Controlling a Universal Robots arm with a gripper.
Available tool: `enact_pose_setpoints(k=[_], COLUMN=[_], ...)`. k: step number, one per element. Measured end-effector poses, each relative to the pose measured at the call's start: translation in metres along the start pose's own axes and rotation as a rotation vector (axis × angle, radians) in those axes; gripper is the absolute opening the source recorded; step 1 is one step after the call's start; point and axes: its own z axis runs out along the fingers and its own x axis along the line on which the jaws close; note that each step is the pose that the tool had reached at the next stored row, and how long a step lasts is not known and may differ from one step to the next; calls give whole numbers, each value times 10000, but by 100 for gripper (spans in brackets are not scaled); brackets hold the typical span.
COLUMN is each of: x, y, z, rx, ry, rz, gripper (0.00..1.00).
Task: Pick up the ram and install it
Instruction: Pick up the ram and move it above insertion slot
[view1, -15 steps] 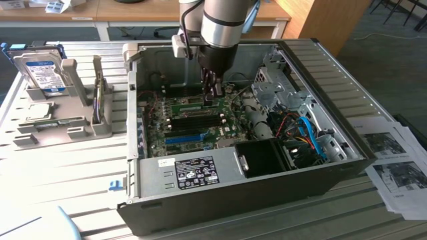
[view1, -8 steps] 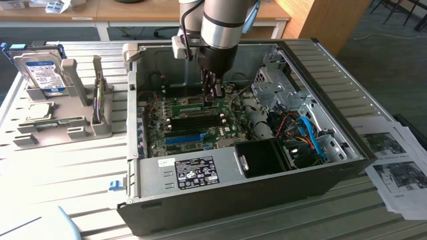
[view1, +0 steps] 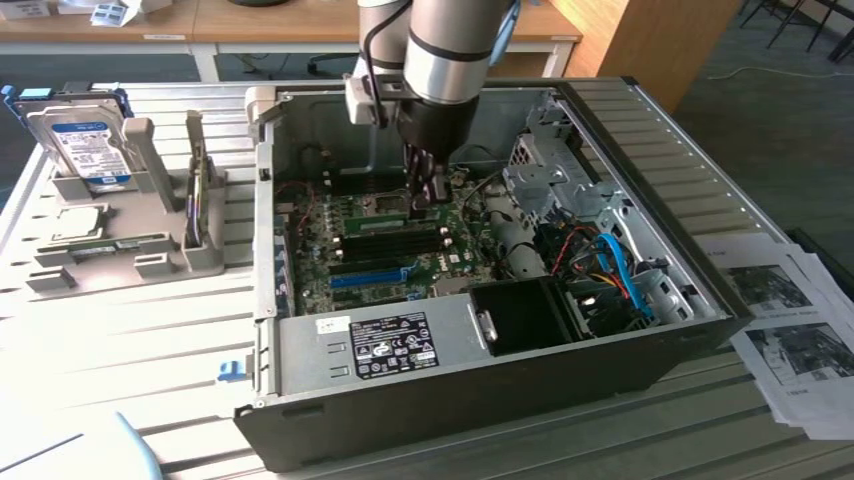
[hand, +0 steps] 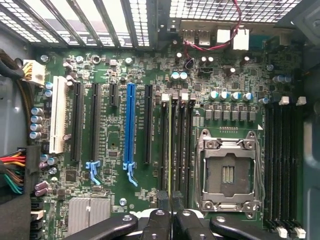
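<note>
The claw (hand: 170, 201) is clamped on the ram (hand: 170, 145), which is seen edge-on just below its fingertips and lined up among the black memory slots (hand: 178, 145) of the motherboard (hand: 115, 145). Pickup is judged done. Seating cannot be confirmed, and release is left.

Green motherboard (hand: 115, 145) in a black case (view1: 534, 400)
Silver dots across the green; blue slot (hand: 130, 122), white slot (hand: 58, 115), other slots (hand: 78, 125) black; ram (hand: 170, 150) a thin yellow-green edge; gripper (hand: 170, 201) black; arm (view1: 447, 50) silver-grey; hard drive (view1: 83, 145) label blue and white; rack (view1: 120, 250) pale grey; cables (view1: 617, 262) red, black, yellow and blue.
</note>
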Motion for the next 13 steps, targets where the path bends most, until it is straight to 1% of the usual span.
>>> enact_pose_setpoints(k=[3,8,13], x=[24,27,27], y=[0,0,-1], z=[0,0,30], rx=[0,0,-1], ry=[0,0,1], rz=[-1,-1,-1], gripper=[11,11,11])
